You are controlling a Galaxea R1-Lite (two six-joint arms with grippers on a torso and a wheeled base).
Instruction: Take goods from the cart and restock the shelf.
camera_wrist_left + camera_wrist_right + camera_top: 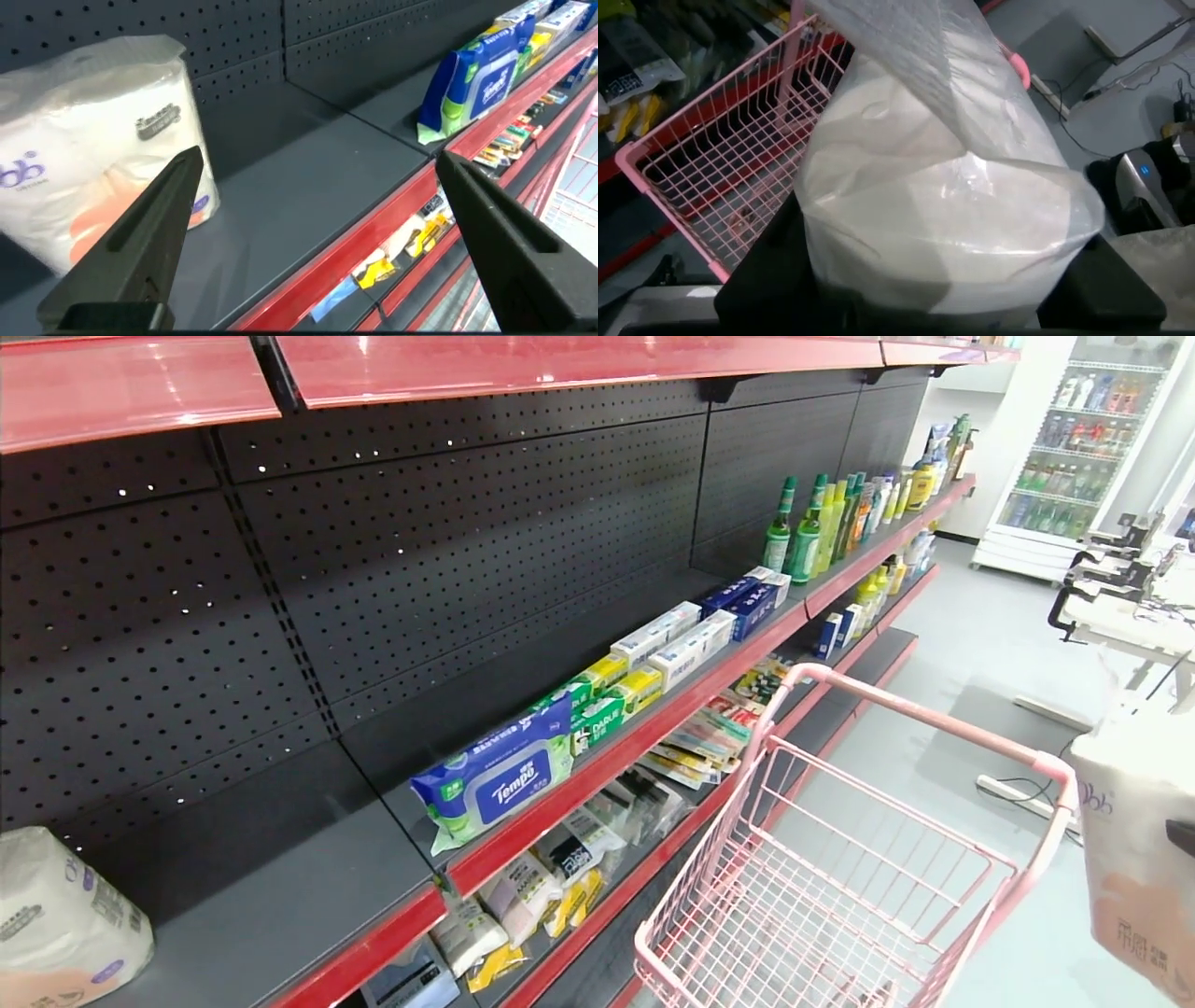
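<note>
The right pincer (938, 275) was closed on a pack of paper rolls (924, 177). Its two dark fingers pressed against opposite sides of the clear plastic wrap, and the loose top of the wrap was bunched above. In the head view that pack hung in the air, off the shelf and just past one handle-end corner of the pink wire cart (934, 721), which stood beside the shelf's red front edge. The left pincer (318, 159) was spread wide with nothing between its fingers, hovering over the bare grey board of the shelf (280, 896). Just beside it, at the left end of that board, a second pack of rolls (56, 924) rested on the shelf, apart from both fingers. Farther along, on the next board, a blue and green packet of wipes (499, 775) lay at the front edge. After it came a row of green boxes (607, 695), white boxes (681, 639) and blue boxes (747, 597). Beyond those, on the next section of shelving, a cluster of green bottles (803, 527) stood upright. The lower shelf (644, 887) beneath held small packets (579, 859) lying flat along its length. A glass-door cooler (1064, 448) with drinks stood at the far end of the aisle.
</note>
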